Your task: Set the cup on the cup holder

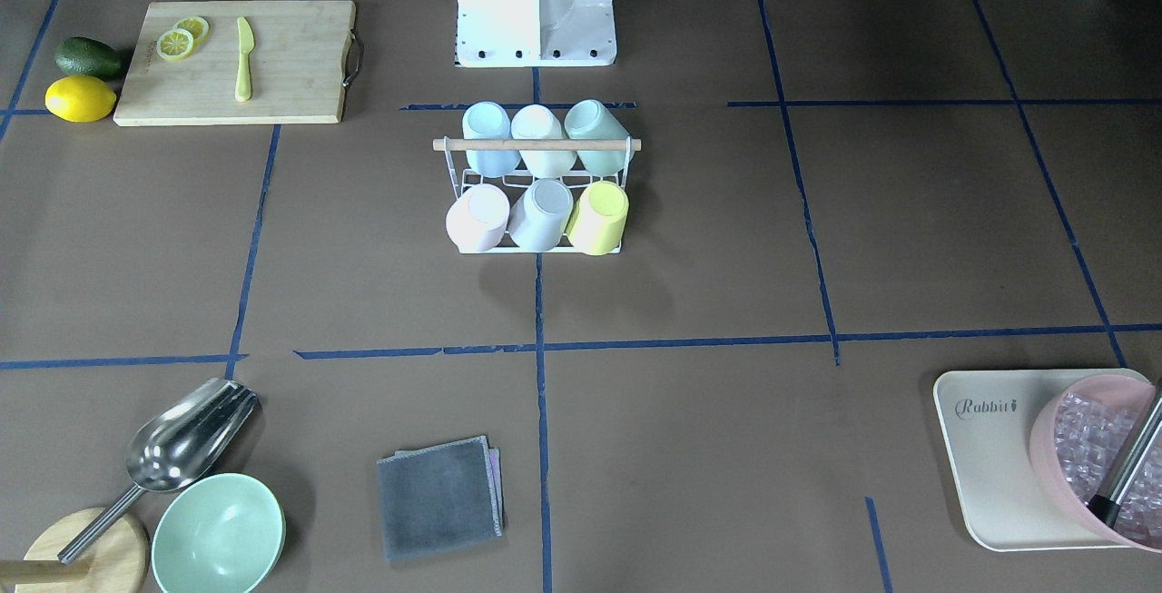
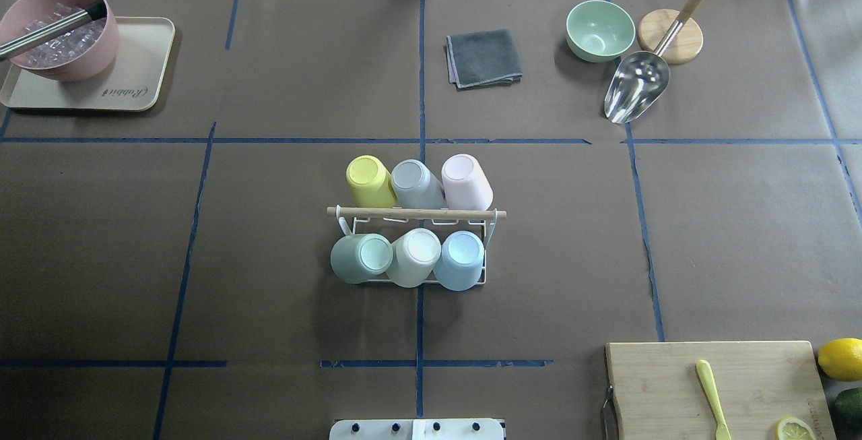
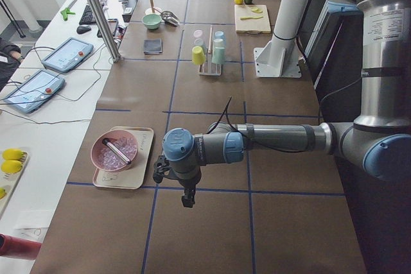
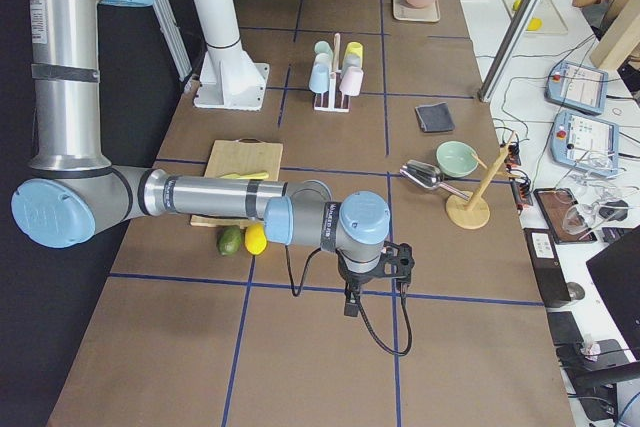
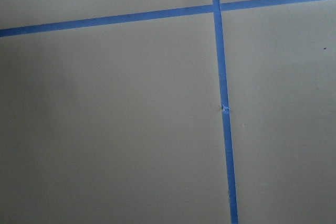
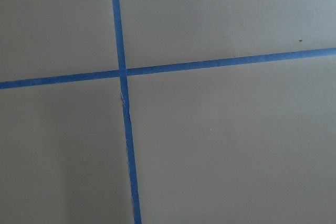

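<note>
Brown table lies wide around cup holder (left fingers, right fingers: cannot tell state).

Your overhead camera sits above the robot base and looks forward and down. Your front-facing one looks steeply down from across the tabletop, toward that base. Both centre the cup holder, mirrored. Your two end cameras look along the tabletop from high up: one has the left claw near, the other the right claw, each with the cup holder far beyond its claw. Each wrist camera looks close down at blue tape crossing just below its claw, probably the crossing the end view shows there.
</note>
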Motion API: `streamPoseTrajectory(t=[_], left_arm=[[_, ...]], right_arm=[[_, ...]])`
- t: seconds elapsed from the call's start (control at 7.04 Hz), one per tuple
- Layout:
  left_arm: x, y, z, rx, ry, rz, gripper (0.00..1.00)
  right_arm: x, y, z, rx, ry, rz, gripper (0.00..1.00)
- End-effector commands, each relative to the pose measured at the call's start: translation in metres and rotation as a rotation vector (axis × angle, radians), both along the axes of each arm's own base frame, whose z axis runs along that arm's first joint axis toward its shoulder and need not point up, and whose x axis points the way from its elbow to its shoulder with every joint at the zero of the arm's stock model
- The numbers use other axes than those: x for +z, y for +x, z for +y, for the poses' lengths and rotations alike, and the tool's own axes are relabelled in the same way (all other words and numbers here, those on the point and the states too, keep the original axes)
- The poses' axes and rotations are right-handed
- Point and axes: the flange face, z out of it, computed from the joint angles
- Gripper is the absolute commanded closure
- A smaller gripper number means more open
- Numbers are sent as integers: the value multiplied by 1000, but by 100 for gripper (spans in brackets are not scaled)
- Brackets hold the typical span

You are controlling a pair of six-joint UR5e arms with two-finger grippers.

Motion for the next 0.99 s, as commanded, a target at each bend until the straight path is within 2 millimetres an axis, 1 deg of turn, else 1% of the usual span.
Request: streamPoseTrajectory(t=[0.0,0.28,0.43,0.85], left_arm=[[1,0,1,0,-1,0,0],[0,0,1,0,0,0,0],[0,0,1,1,1,0,0],[1,0,1,2,1,0,0]], right_arm=[[-2,-1,-1,-1,5,-15,0],[-3,-2,-1,-49,51,-21,0],[0,-2,0,-80,74,-19,0],[4,-2,0,-76,63,-20,0]])
